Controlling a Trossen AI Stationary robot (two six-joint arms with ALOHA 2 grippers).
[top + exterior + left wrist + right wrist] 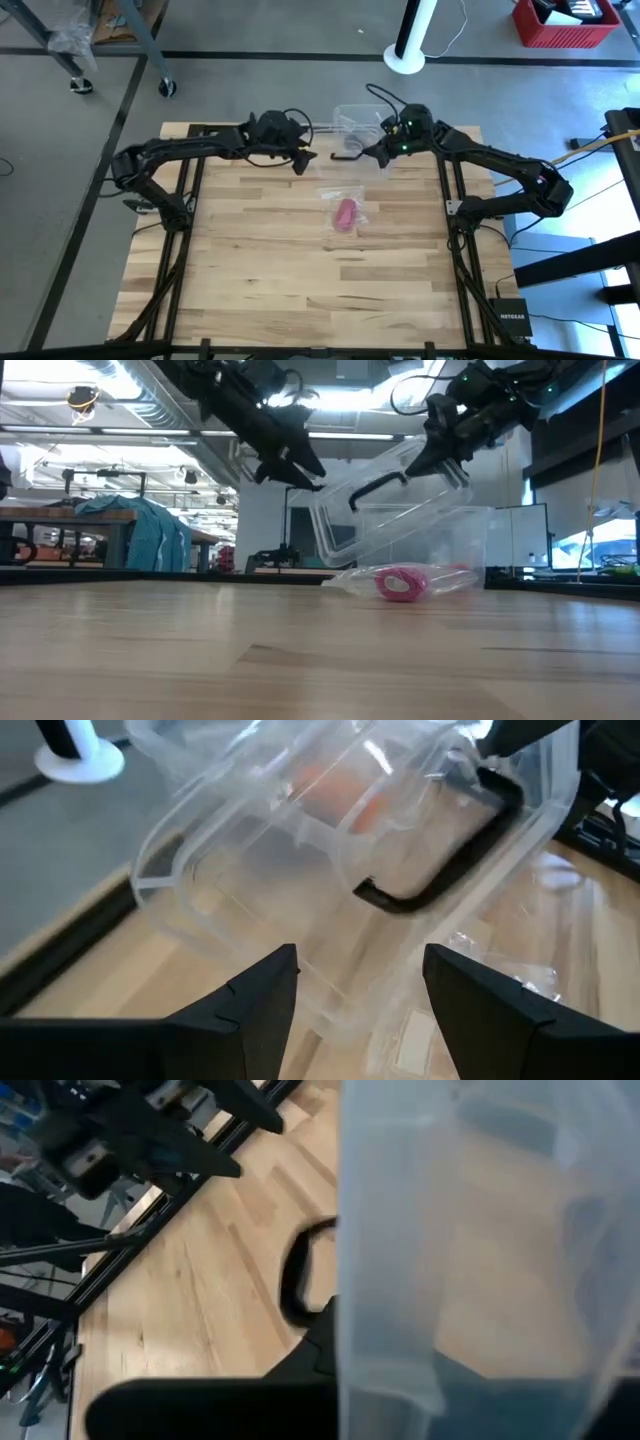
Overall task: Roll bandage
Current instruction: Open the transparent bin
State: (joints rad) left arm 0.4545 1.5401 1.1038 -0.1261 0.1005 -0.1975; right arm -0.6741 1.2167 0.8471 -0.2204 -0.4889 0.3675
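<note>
The bandage (344, 214), a small pink roll, lies inside a clear plastic bag (343, 207) on the table (260, 270), nearer than the box. The right gripper (437, 452) is clamped on the tilted clear plastic lid (400, 510) with its black handle (378, 485), held above the bag. The left gripper (290, 470) hovers beside the lid, fingers (250, 1010) apart; the box's contents are too blurred to tell.

Two dark, near-black jointed arms, loose black cables looping off their wrists. Right hand (372, 152): small green lights glowing on its housing. Left hand (360, 1005): two flat, angular black fingers.
</note>
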